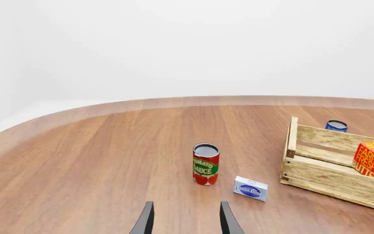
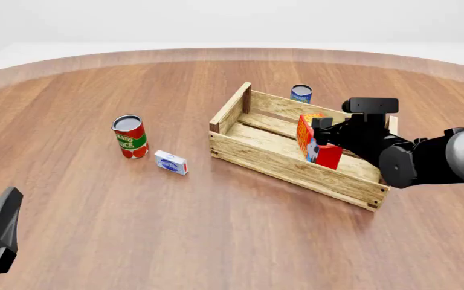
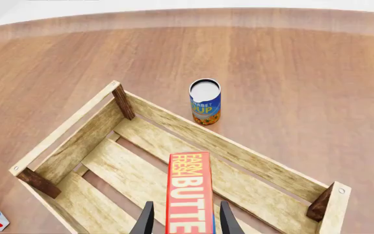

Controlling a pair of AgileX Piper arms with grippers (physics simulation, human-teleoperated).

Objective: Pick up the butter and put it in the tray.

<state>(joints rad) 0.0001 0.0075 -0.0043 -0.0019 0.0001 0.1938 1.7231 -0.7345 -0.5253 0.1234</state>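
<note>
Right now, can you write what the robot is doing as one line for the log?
stage: placing | right gripper: open around butter, over tray | left gripper: open, idle | butter: released

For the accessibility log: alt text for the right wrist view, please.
The right gripper is open around the butter carton in the tray, a wooden slatted crate. A blue soup can stands upright on the table just beyond the tray's far wall.

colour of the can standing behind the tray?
The can is blue with an orange-yellow lower band and a pale lid, just beyond the tray. Right wrist view shows it best.
</note>
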